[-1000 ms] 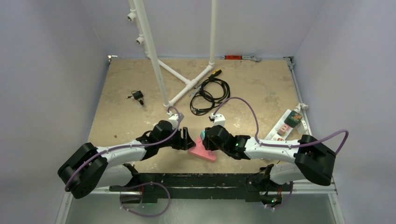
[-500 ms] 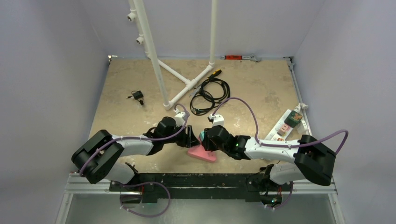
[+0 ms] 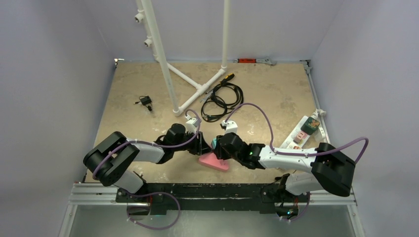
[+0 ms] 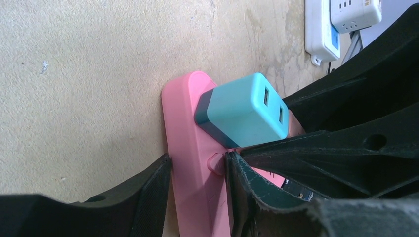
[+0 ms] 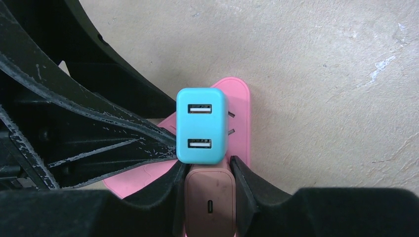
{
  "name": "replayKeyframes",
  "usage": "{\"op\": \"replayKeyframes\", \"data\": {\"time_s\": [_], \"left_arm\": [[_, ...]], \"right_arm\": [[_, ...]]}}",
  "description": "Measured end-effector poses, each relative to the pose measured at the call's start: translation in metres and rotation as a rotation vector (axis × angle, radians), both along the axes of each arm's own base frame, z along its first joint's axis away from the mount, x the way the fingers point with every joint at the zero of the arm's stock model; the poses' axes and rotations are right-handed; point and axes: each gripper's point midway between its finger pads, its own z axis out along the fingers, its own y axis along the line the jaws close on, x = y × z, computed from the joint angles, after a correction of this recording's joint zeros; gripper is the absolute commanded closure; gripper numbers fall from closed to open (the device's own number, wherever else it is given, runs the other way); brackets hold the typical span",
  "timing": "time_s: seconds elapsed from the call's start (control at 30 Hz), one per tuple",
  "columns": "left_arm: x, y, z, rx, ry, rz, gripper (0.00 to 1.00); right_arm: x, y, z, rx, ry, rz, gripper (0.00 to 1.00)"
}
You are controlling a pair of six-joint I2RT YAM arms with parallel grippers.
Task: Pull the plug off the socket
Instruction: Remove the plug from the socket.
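- Plug (image 5: 210, 197): dusty-pink body with a small port in its end face, seated on the pink socket strip (image 5: 239, 113). The right hand (image 5: 208, 165) pinches it, one finger (image 5: 242, 182) pressed on each flank.
- Left hand (image 4: 197, 163): its fingers (image 4: 153, 192) stand along both long sides of the strip. I cannot tell whether they clamp it firmly.
- Strip location: flat on the bench (image 5: 321, 74), near its front edge, between the two arms.
- Risk 1: the strip rises with the plug. Likely cause: a loose hold by the left hand.
- Risk 2: the teal charger (image 5: 201, 126) sits just beside the pinched plug, so a skewed pull may snag it or strain the pins.
- Risk 3: one left finger lies against a small round knob on the strip's side, and squeezing may press it.
- Risk 4: the two hands are crowded together, so either may knock the other.
- Right wrist view: shows the pinch on the plug, which the left wrist view hides behind the right hand's black body.
- Left wrist view: shows the strip's flank and knob.
- Top view: shows a white power strip (image 3: 301, 131) at the right and a coiled cable (image 3: 222, 98) further back. The plug is too small to make out there.
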Motion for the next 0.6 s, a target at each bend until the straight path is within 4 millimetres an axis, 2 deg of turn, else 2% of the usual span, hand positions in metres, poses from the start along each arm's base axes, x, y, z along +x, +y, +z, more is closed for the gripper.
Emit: {"op": "replayKeyframes", "data": {"time_s": [0.43, 0.6], "left_arm": [[0.0000, -0.0006, -0.0008, -0.032, -0.007, 0.012, 0.91], [0.0002, -0.0026, -0.0010, -0.041, -0.005, 0.010, 0.93]], "right_arm": [[0.0021, -0.0041, -0.0004, -0.003, 0.001, -0.041, 1.00], [0.0008, -0.0058, 0.0000, -0.041, -0.010, -0.074, 1.00]]}}
